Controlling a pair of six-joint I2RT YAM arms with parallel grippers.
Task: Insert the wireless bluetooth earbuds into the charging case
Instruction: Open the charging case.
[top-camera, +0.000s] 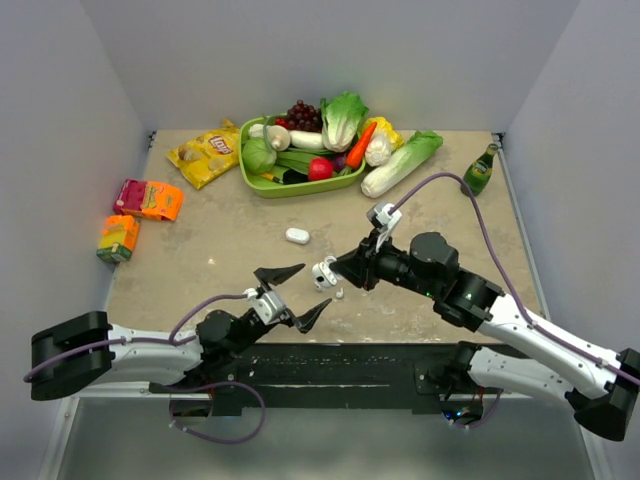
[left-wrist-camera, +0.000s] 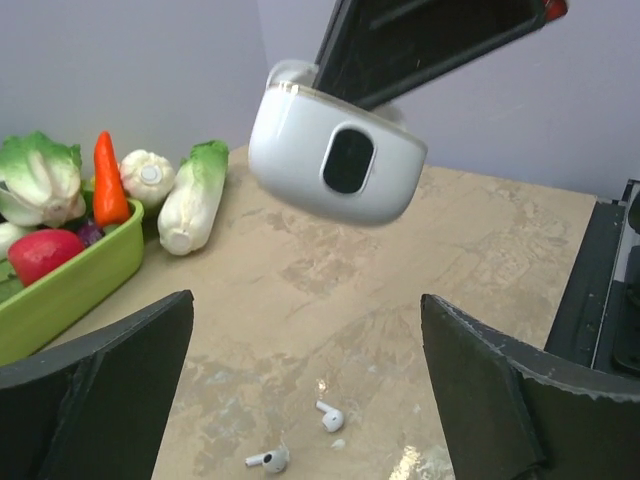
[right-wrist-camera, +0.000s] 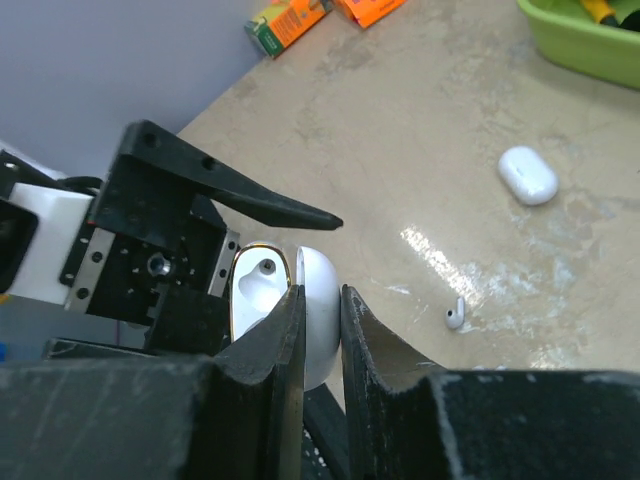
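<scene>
Right gripper (right-wrist-camera: 320, 295) is pinching the charging case (left-wrist-camera: 335, 160), lid open, up in the air above the table (top-camera: 200, 260). My left gripper (left-wrist-camera: 307, 297) is spread wide and empty, hovering over two earbuds (left-wrist-camera: 330, 415) lying loose on the tabletop (tiny, glossy, probably slippery). I'd move level to the case, straddle it, and close gently with the case held steady.

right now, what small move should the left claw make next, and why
Probably bring the open left claw to the held charging case and close. Two tiny white earbuds lie loose on the beige tabletop right below, while the right claw holds the glossy white pebble-shaped charging case aloft.
</scene>
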